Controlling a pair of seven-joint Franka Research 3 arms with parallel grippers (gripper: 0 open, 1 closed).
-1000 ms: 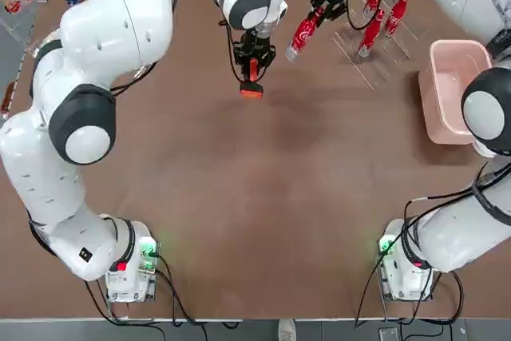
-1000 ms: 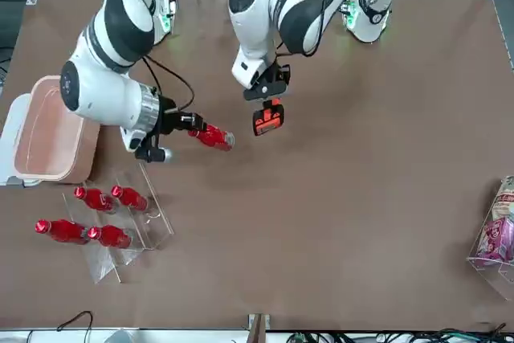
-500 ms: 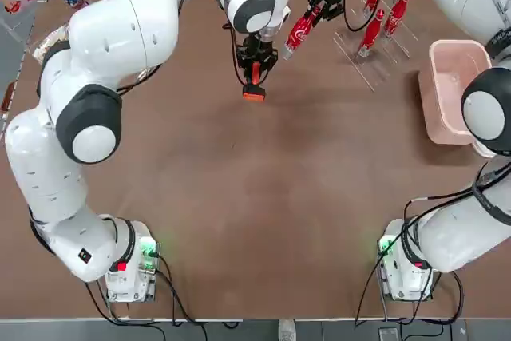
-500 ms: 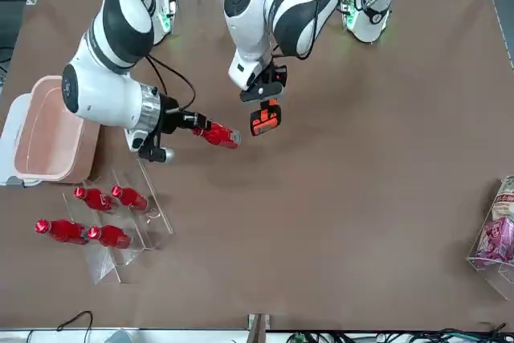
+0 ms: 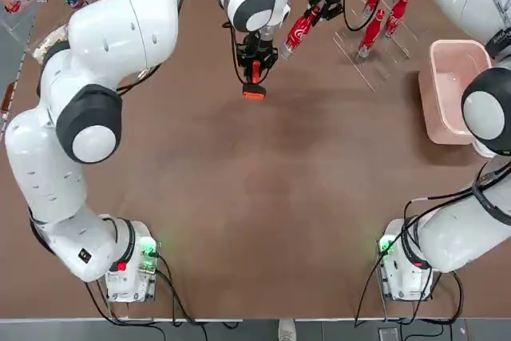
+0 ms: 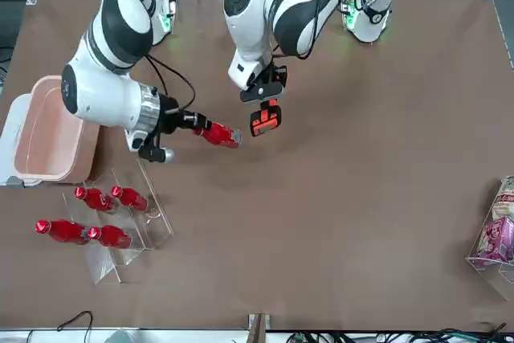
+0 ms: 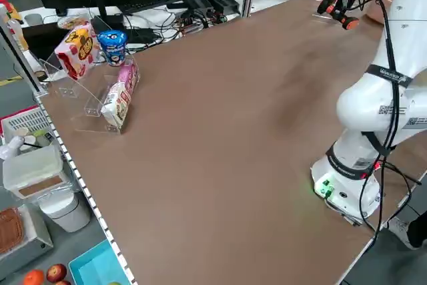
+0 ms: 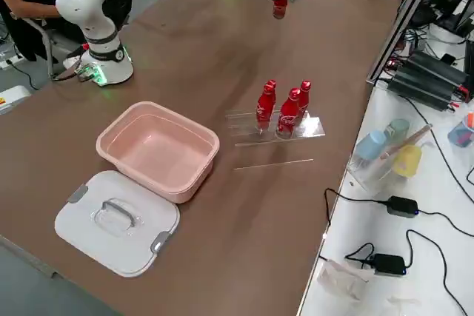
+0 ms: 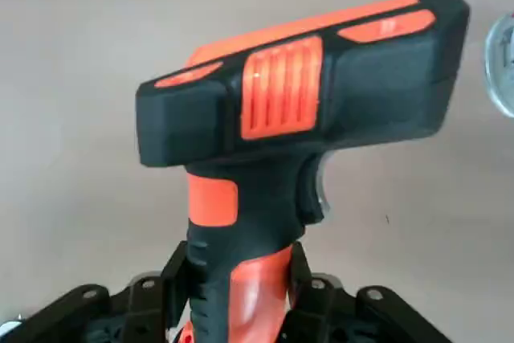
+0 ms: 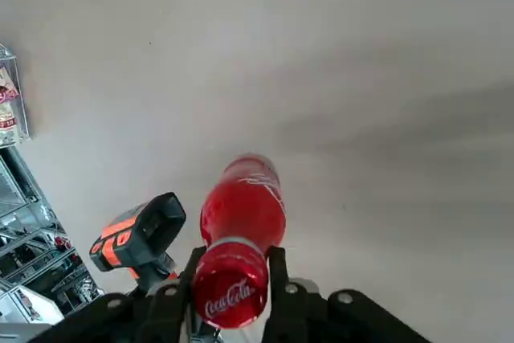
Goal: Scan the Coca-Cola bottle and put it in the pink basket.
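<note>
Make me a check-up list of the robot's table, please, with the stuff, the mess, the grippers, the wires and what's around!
Surface: brown table, no spills seen.
Job's things: Coca-Cola bottle held up; four more bottles in the clear rack; pink basket empty; scanner held up.
Clutter: white lid beside the basket; snack packs in a clear holder.
Left gripper: shut on the scanner's handle.
Right gripper: shut on the bottle, near its cap.
Cables: black, looping along both arms.
Surroundings: a person sits behind the table.

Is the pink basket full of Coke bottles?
No, the pink basket has nothing in it, and its white lid lies on the table beside it.
</note>
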